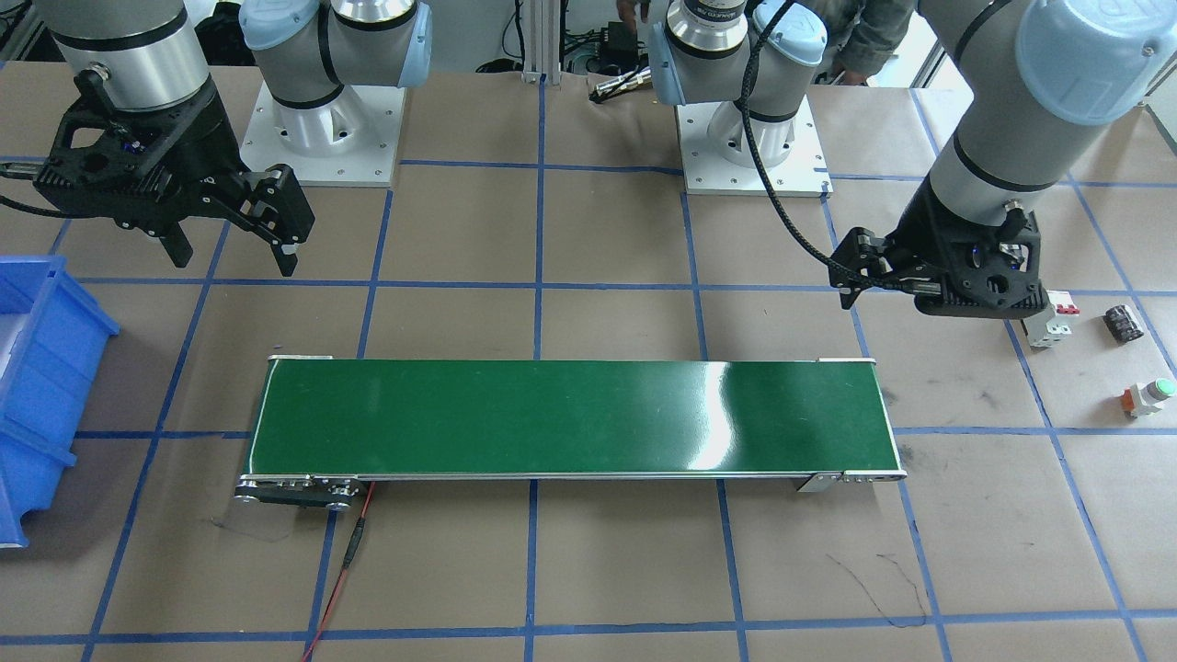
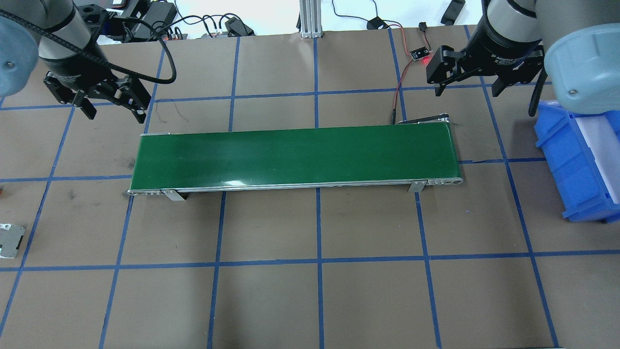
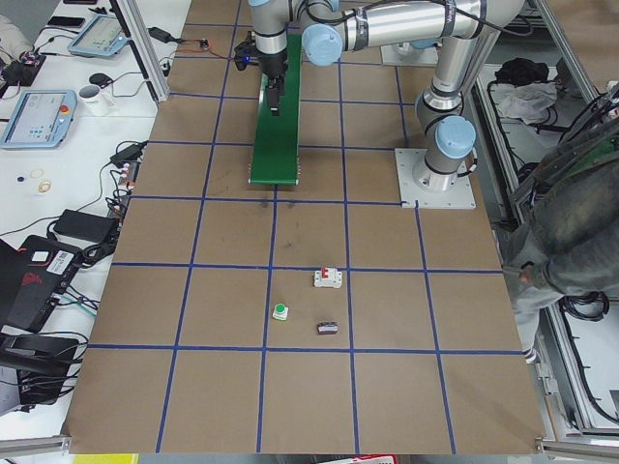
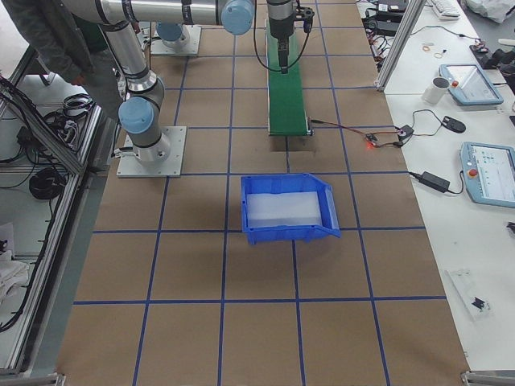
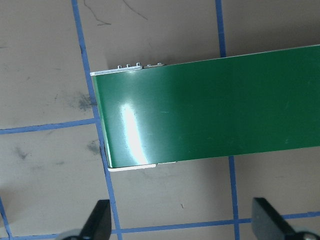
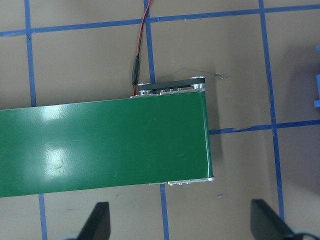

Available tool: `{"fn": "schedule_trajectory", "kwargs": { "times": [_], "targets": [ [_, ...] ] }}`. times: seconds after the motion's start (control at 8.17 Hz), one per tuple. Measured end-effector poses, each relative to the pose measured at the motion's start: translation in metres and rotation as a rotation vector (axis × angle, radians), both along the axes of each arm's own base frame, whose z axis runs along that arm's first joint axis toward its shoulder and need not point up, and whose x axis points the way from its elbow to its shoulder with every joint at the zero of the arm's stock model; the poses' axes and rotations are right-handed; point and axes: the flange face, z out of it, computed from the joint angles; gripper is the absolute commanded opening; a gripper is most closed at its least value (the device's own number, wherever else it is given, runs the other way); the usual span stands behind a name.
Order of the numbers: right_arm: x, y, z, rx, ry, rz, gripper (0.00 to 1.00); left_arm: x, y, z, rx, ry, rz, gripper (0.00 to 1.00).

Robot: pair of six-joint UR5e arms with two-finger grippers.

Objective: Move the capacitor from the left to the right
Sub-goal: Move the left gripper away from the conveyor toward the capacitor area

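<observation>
Just beside capacitor (image 1: 1123, 324): breaker (image 1: 1049, 329) (white).

We hold our left gripper (image 2: 115, 110) and right gripper (image 2: 468, 87) aloft, well apart, both pointing down, jaws spread wide and empty

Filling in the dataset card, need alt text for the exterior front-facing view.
The capacitor lies on the table near the view's right edge, beside a white breaker and a green-capped button, with the left end effector open nearby. A green conveyor belt spans the middle; the right end effector hangs open near a blue bin at the view's left.
</observation>
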Motion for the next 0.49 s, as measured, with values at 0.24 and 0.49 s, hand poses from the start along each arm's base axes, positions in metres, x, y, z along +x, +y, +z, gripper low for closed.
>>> {"fn": "schedule_trajectory", "kwargs": {
  "times": [0.24, 0.49],
  "targets": [
    [0.000, 0.000, 0.000, 0.002, 0.002, -0.001, 1.00, 0.042, 0.001, 0.001, 0.007, -0.027, 0.077, 1.00],
    [0.000, 0.000, -0.002, 0.006, -0.001, 0.003, 1.00, 0.109, 0.007, -0.002, 0.018, -0.024, 0.199, 1.00]
  ]
}}
